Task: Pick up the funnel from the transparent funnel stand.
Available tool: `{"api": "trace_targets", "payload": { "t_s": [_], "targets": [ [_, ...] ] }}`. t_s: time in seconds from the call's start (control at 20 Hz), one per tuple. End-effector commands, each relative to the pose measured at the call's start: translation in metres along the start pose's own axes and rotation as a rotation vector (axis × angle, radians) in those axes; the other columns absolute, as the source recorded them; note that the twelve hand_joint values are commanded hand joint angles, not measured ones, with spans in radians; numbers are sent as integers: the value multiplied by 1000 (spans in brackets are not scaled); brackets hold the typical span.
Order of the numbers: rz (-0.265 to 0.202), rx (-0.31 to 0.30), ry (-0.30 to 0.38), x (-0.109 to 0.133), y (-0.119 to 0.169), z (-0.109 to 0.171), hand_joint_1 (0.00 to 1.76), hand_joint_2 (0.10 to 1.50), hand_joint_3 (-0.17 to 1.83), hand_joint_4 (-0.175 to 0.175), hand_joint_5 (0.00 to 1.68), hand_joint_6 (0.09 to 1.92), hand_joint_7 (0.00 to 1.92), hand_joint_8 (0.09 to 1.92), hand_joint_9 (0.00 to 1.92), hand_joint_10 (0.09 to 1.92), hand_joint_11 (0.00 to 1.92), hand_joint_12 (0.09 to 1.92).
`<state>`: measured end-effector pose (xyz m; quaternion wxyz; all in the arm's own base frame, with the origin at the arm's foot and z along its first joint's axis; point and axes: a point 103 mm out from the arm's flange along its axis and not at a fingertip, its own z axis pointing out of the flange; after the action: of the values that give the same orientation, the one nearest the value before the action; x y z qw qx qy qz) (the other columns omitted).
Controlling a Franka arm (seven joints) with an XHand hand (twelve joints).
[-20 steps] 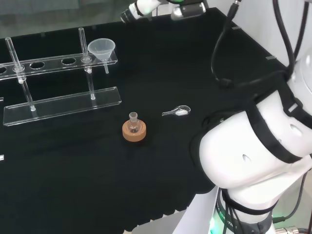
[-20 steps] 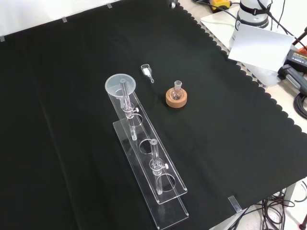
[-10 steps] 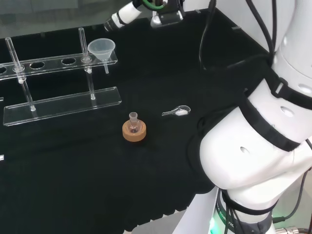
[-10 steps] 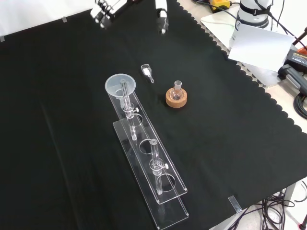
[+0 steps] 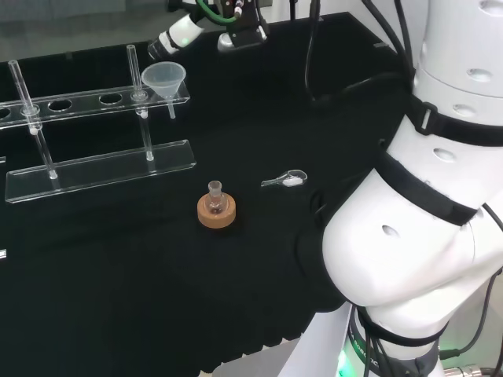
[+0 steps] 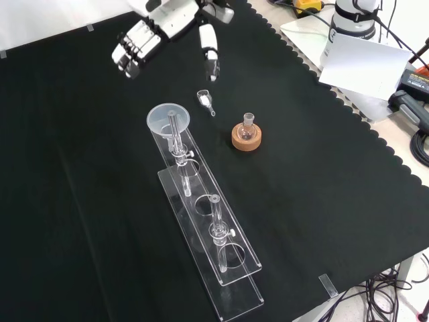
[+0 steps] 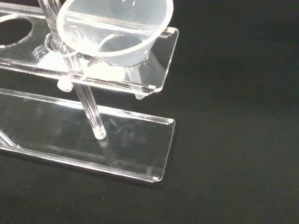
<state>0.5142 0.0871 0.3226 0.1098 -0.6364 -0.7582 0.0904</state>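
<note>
A clear plastic funnel sits in the end hole of the transparent stand, at the top rail's right end in the head view. In the front view the funnel is at the far end of the stand. The hand hovers beyond and above it, open, fingers and thumb spread apart, holding nothing. In the head view the hand is just behind the funnel. The wrist view shows the funnel close, resting in the stand.
A small round flask on a cork ring stands mid-cloth, also seen in the front view. A small clear scoop-like piece lies to its right, and in the front view just under the thumb. Thin upright glass posts rise from the stand.
The hand has come in from the far edge and moved down toward the funnel. The arm's white links have swung up and left in the head view. Nothing on the cloth moved.
</note>
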Motion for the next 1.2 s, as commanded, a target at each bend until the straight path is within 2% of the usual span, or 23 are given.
{"api": "trace_targets", "payload": {
  "t_s": [0.05,0.15,0.45,0.55,0.8,1.2],
  "targets": [
    [-8,19,-13,12,27,21,563,579,18,-8,0,87,0,87,0,87,40,87],
    [-3,39,-15,13,35,30,567,580,17,-11,0,87,0,87,0,87,49,87],
    [-8,75,-22,12,45,42,585,594,-4,-13,0,87,0,87,0,87,0,503],
    [-14,84,-28,14,47,44,595,597,-2,-14,0,87,0,87,0,87,0,590],
    [-14,112,-43,16,54,53,666,617,6,-15,0,87,0,87,0,87,0,705],
    [-4,160,-73,16,57,71,683,622,8,-19,0,87,0,87,0,87,0,777]
  ]
}}
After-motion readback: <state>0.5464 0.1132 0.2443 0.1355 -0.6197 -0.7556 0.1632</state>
